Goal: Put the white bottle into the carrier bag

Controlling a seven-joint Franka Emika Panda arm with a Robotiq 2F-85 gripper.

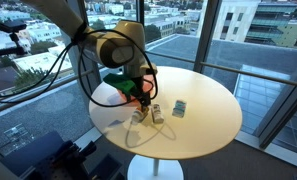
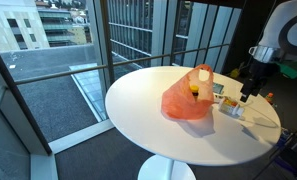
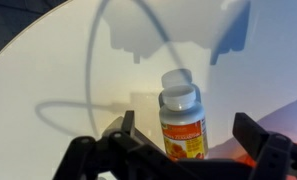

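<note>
The white bottle [image 3: 181, 122] has a white cap and an orange label and lies on its side on the round white table [image 3: 48, 80]. In the wrist view it lies between my gripper's [image 3: 186, 132] two open fingers, which do not touch it. In both exterior views my gripper [image 1: 144, 103] [image 2: 246, 93] hangs low over the table next to the orange carrier bag [image 1: 118, 93] [image 2: 186, 100]. The bag lies slumped with its handles up. The bottle [image 1: 156, 111] shows small below the gripper.
A small box [image 1: 178, 107] and other small items [image 2: 228, 100] lie on the table near the bag. The table [image 2: 158, 130] stands by tall glass windows with a railing. A cable's shadow curves across the tabletop in the wrist view.
</note>
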